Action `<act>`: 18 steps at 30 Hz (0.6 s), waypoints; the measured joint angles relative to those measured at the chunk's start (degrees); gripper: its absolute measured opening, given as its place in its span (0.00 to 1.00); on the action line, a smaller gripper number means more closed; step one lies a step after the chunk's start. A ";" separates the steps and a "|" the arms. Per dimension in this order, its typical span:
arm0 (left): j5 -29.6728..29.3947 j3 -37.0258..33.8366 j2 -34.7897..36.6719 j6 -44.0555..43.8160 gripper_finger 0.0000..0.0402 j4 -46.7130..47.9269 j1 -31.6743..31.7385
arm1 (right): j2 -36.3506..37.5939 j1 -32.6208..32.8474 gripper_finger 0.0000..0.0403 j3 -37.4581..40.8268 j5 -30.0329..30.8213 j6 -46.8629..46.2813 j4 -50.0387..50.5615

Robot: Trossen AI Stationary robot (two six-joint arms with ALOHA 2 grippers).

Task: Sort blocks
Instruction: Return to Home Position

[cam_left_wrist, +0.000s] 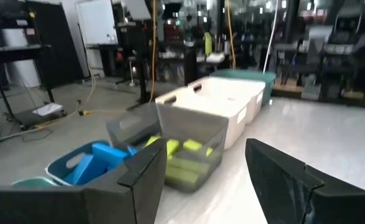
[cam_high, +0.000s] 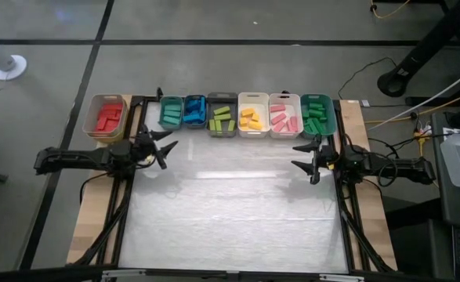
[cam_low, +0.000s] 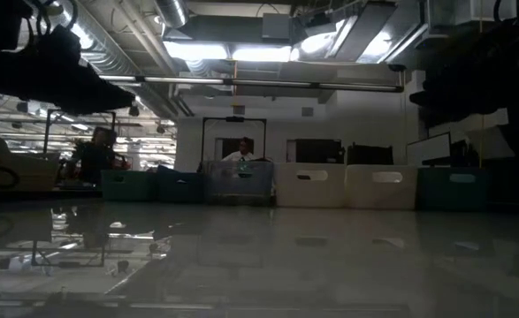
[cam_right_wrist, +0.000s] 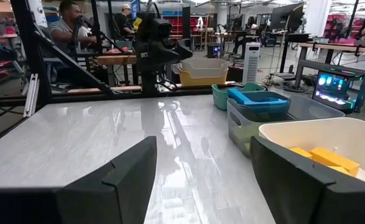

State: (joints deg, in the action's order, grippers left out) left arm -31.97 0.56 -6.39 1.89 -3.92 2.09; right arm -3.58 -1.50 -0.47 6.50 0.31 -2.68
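Currently both arms are held well above the table [cam_high: 230,227], one at each side edge, each pointing inward. The left hand [cam_high: 165,149] hovers near the left edge, just in front of the teal bin [cam_high: 172,126]. Its fingers are spread apart and grip nothing. The right hand [cam_high: 303,157] hovers near the right edge, just in front of the green bin [cam_high: 333,113]. Its fingers are likewise spread apart and empty. The two hands are well apart, with bare table between them.

All blocks in view sit in seven bins lined up along the far edge of the table. Order, left to right in the high view:

1. Tan bin [cam_high: 89,117], set off from the rest by a gap: red blocks [cam_high: 109,117].
2. Teal bin: teal blocks.
3. Blue bin [cam_high: 195,97]: blue blocks [cam_high: 195,112].
4. Grey bin [cam_high: 222,134]: lime blocks [cam_high: 222,119].
5. First white bin [cam_high: 254,135]: yellow blocks [cam_high: 251,118].
6. Second white bin [cam_high: 285,96]: pink blocks [cam_high: 284,118].
7. Green bin: dark green blocks [cam_high: 316,116].

Bins 2 to 7 stand side by side, touching or nearly so. No block lies on the open table surface.

The right wrist view shows a person [cam_right_wrist: 67,28] in the room beyond the table.
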 joint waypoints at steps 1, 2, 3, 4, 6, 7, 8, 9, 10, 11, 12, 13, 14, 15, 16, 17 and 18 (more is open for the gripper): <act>-0.02 0.00 1.10 0.00 0.52 0.00 0.00 | 0.03 0.00 0.64 0.00 0.00 0.01 -0.01; -0.02 0.00 2.25 0.00 0.52 -0.01 0.00 | 0.05 0.00 0.64 0.00 0.00 -0.01 0.00; -0.02 -0.02 3.41 0.00 0.52 0.00 0.01 | 0.09 0.00 0.64 0.00 0.00 0.01 -0.02; -0.02 -0.02 4.64 0.00 0.52 0.00 0.07 | 0.26 0.00 0.64 0.00 0.00 0.01 -0.02; -0.08 -0.02 6.44 -0.02 0.52 -0.15 0.16 | 0.92 0.00 0.64 0.00 0.00 0.00 -0.06; -0.20 -0.02 6.21 -0.01 0.52 -0.53 0.22 | 1.28 0.00 0.64 0.00 -0.01 0.01 -0.07; -0.18 -0.02 6.12 0.06 0.52 -0.17 0.22 | 1.77 0.00 0.64 0.00 -0.02 0.01 -0.07; -0.17 -0.02 6.12 0.02 0.52 -0.27 0.22 | 2.38 0.00 0.64 0.00 -0.02 0.00 -0.07; -0.17 -0.02 6.16 0.02 0.52 -0.13 0.22 | 2.97 0.00 0.64 0.00 0.01 -0.01 -0.10; -0.20 -0.02 6.18 0.00 0.52 -0.11 0.27 | 3.47 0.00 0.64 0.00 0.21 0.01 -0.15; -0.14 -0.02 6.14 0.02 0.52 -0.07 0.43 | 3.45 0.00 0.64 0.00 0.44 0.01 -0.28; -0.16 -0.02 6.14 0.01 0.52 -0.04 0.66 | 3.42 0.00 0.64 0.00 0.46 0.00 -0.31; -0.20 -0.02 6.16 0.00 0.52 -0.07 0.89 | 3.39 0.00 0.64 0.00 0.46 0.01 -0.30; -0.19 -0.02 6.15 0.01 0.52 -0.07 1.11 | 3.41 0.00 0.64 0.00 0.52 0.01 -0.26; -0.18 -0.02 6.14 0.01 0.52 -0.04 1.30 | 3.41 0.00 0.64 0.00 0.50 0.01 -0.18; -0.20 -0.02 6.14 0.00 0.52 -0.05 1.41 | 3.41 0.00 0.64 0.00 0.43 0.00 -0.03; -0.21 -0.02 6.14 0.00 0.52 -0.06 1.44 | 3.41 -0.02 0.64 0.00 0.42 0.01 0.15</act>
State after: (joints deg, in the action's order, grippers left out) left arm -32.18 0.54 -0.25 1.89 -3.98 3.53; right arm -0.16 -1.51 -0.47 6.92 0.31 -2.53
